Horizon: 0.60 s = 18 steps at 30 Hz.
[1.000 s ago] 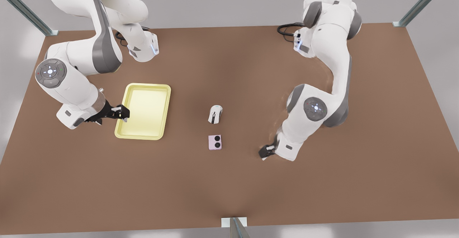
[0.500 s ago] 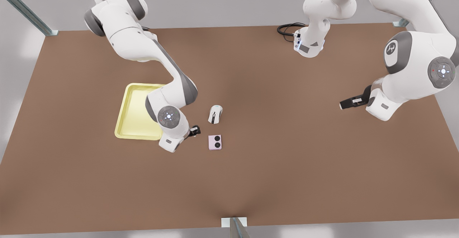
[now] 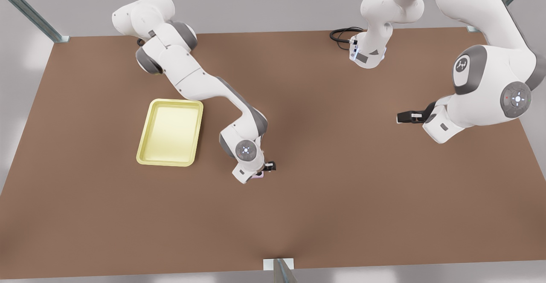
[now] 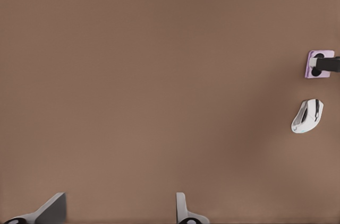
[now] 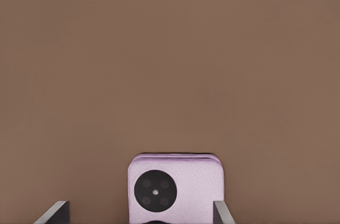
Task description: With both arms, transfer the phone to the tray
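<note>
The pink phone (image 5: 175, 189) lies flat on the brown table, its black round camera circle facing up. My right gripper (image 5: 139, 213) hangs open just above it, one fingertip on each side of the slab. In the front view this gripper (image 3: 267, 167) sits mid-table and its wrist covers most of the phone (image 3: 257, 175). The pale yellow tray (image 3: 170, 131) lies empty toward the front view's left. My left gripper (image 3: 403, 116) waits open at the front view's right, far from the phone (image 4: 321, 55), with its fingertips (image 4: 53, 209) spread over bare table.
A white computer mouse (image 4: 307, 116) lies close beside the phone; in the front view the right arm covers it. A black cable (image 3: 341, 33) coils at the back edge near the left arm's base.
The right arm swung from the tray's side across to the phone and now hovers over it. The left arm pulled back from mid-table toward the front view's right edge.
</note>
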{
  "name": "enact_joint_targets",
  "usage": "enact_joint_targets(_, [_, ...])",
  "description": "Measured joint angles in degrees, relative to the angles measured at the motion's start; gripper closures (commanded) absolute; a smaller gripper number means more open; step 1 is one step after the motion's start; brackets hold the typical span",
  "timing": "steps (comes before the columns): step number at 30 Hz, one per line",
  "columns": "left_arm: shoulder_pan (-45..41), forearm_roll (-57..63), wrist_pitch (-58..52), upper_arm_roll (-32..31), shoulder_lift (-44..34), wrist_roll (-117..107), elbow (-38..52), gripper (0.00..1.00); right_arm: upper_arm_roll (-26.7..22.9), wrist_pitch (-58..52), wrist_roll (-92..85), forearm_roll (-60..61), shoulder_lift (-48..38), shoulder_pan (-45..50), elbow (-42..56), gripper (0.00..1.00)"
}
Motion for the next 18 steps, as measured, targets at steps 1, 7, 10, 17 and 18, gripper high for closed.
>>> enact_joint_targets(1, [0.0, -0.04, -0.03, 0.0, 0.1, 0.5, 0.0, 0.0, -0.06, -0.08, 0.56, -0.05, -0.07, -0.07, -0.15, 0.0])
enact_joint_targets(7, [0.01, -0.14, -0.03, 0.0, 0.21, 3.0, 0.05, 0.0, 0.14, -2.33, 2.41, -0.12, -0.56, -0.48, -1.49, 0.0])
enact_joint_targets(10, [0.0, -0.14, -0.01, 0.0, 0.21, 3.96, 0.02, 0.0, 0.34, -2.46, 3.04, -0.02, 0.67, -0.12, -1.54, 0.0])
enact_joint_targets(17, [0.03, -0.04, 0.0, -0.01, -0.48, 5.72, 0.51, 0.0, 0.34, -1.44, 3.71, 0.18, 1.74, 0.17, -1.55, 0.2])
enact_joint_targets(18, [0.07, -0.04, -0.02, -0.28, -1.06, 5.87, 0.51, 0.0, 0.33, -1.33, 3.67, 0.32, 1.75, 0.17, -1.52, 0.21])
